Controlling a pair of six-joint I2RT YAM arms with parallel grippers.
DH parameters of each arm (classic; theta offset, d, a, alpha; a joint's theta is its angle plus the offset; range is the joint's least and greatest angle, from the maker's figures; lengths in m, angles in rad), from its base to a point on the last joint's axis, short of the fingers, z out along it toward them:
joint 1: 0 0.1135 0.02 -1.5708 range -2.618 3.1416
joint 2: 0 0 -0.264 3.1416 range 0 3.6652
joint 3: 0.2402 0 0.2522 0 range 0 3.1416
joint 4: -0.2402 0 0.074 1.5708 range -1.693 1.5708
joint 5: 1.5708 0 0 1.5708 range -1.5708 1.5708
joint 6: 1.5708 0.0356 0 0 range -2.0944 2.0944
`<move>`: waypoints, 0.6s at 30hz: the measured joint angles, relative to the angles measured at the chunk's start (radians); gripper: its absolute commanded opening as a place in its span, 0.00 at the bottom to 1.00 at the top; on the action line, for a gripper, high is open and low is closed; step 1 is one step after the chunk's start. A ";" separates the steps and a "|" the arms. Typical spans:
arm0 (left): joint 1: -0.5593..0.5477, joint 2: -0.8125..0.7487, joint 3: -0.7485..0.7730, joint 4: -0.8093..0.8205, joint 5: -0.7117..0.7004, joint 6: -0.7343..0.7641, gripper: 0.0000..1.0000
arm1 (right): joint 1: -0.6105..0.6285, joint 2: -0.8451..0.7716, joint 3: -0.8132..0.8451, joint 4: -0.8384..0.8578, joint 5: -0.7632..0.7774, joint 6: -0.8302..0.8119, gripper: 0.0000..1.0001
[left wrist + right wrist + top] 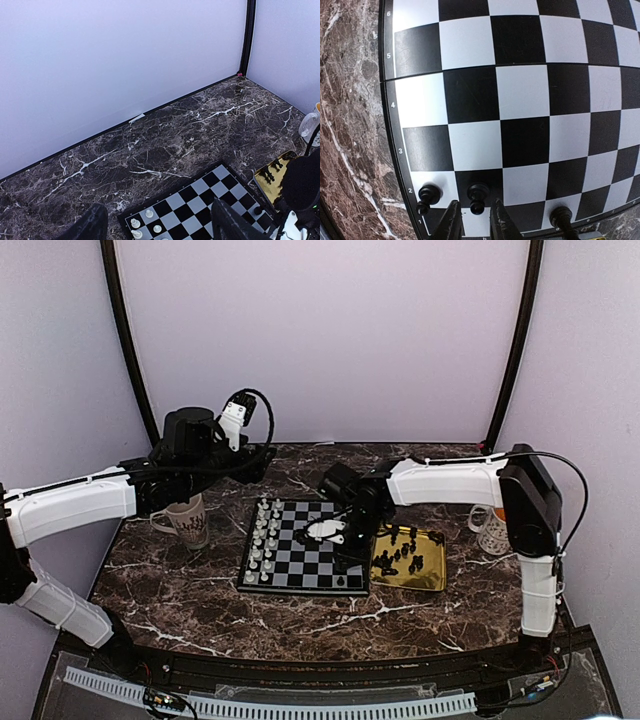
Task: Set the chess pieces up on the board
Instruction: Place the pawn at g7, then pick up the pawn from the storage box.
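1. Right gripper (474,205) hangs low, jaws narrowly apart either side of a black pawn (478,192) on the second row near a corner of the board (520,100). A crooked lift could clip and topple the pawn.
2. Neighbouring pawn (429,193), one square nearer the board's edge, looks close enough for a finger to knock.
3. More black pieces (405,552) crowd the gold tray (435,580) just beside the board. A careless pick could scatter them.
4. Left gripper (159,205) hovers wide apart, holding nothing, near the board's far edge.
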 measured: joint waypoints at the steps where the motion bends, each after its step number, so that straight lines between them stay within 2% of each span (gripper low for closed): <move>1: 0.000 0.000 0.000 0.000 0.000 0.000 0.73 | -0.002 -0.006 0.000 -0.002 -0.004 0.001 0.22; 6: 0.000 0.000 0.000 0.000 0.000 0.000 0.73 | -0.032 -0.111 -0.038 -0.005 -0.023 0.001 0.21; 12: 0.000 0.000 0.000 0.000 0.005 -0.001 0.74 | -0.121 -0.288 -0.170 0.010 -0.040 0.006 0.21; 13: 0.000 0.000 0.000 0.000 0.008 -0.001 0.79 | -0.147 -0.318 -0.205 0.016 -0.042 0.010 0.21; 14: 0.000 0.000 0.000 0.000 0.011 -0.004 0.96 | -0.174 -0.343 -0.237 0.023 -0.041 0.014 0.21; 18: 0.000 0.016 0.006 -0.006 0.044 -0.042 0.99 | -0.288 -0.425 -0.379 0.079 -0.037 0.033 0.20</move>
